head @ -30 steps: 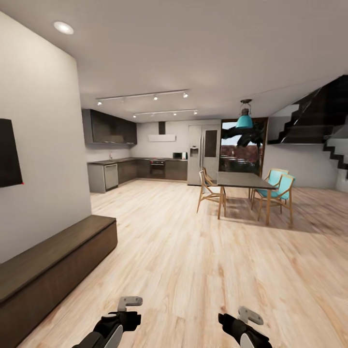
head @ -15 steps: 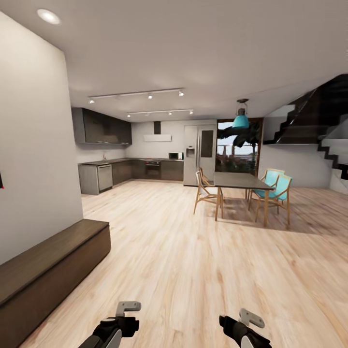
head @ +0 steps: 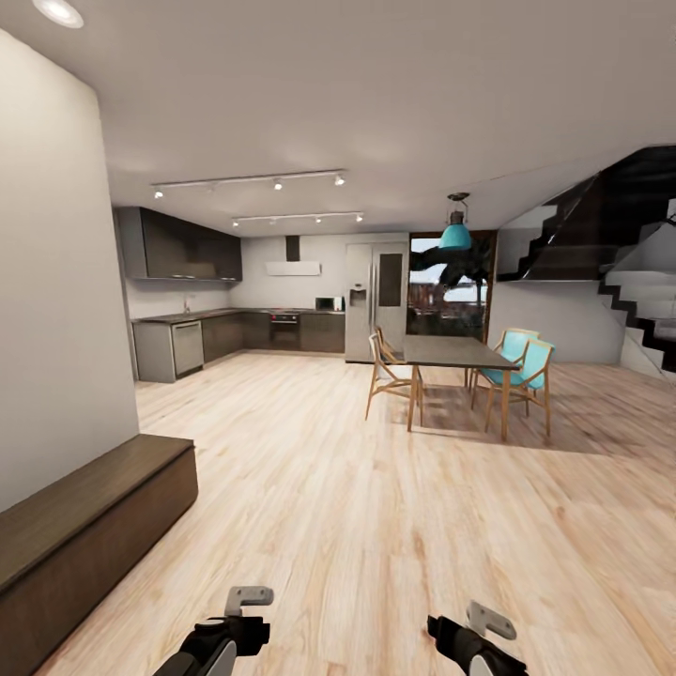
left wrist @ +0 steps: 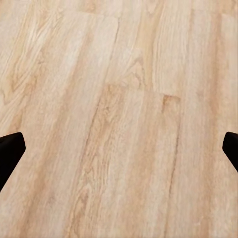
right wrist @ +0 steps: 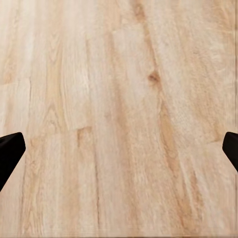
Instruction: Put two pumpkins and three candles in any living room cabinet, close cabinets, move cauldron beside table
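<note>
Dark brown wood marks the cabinet, the long low console against the white wall at the left of the head view; its flat top is bare and its front sits flush, with no drawer standing out. Beyond it, along the far left, runs the kitchen with dark cupboards, a grey dishwasher front and a built-in oven, and a tall steel refrigerator stands beside a window. Light wood plank floor spreads across the middle of the room. Further right a dark-topped dining table stands on slim wooden legs, with a bare wooden chair on its near-left side and two turquoise-seated chairs on its right; a teal pendant lamp hangs above it. A black staircase climbs the right wall.

At the lower edge, the left gripper hangs over the floor, its jaws spread wide with nothing between them but planks, as the left wrist view shows. The right gripper is likewise wide apart and empty above the floor in the right wrist view.
</note>
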You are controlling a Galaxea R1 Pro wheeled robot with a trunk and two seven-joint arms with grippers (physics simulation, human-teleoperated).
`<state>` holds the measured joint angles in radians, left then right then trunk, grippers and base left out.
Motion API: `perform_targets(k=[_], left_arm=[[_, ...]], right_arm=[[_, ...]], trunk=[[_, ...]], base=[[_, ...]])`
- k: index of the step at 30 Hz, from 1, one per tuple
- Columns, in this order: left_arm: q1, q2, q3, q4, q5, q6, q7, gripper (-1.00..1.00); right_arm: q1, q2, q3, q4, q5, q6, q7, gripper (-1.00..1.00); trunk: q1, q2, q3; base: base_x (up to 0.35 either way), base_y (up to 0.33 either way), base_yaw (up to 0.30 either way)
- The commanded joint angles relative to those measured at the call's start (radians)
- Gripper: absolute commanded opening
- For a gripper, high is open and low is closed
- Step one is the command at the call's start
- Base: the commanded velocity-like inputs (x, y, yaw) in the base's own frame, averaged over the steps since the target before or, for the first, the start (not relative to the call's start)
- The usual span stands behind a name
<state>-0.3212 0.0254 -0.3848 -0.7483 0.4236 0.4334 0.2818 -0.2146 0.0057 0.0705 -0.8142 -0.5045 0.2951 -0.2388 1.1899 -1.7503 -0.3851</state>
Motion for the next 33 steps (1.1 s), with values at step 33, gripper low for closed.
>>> perform_targets(k=[33], left_arm=[[-0.001,-0.001,-0.006,-0.001,0.009,0.001,0.011,1.0]], right_arm=[[0.003,-0.014,-0.02,0.0,-0.011,0.004,-0.007,1.0]], trunk=[[0.0,-0.001,0.023]], base=[[0.047,0.028,-0.191]])
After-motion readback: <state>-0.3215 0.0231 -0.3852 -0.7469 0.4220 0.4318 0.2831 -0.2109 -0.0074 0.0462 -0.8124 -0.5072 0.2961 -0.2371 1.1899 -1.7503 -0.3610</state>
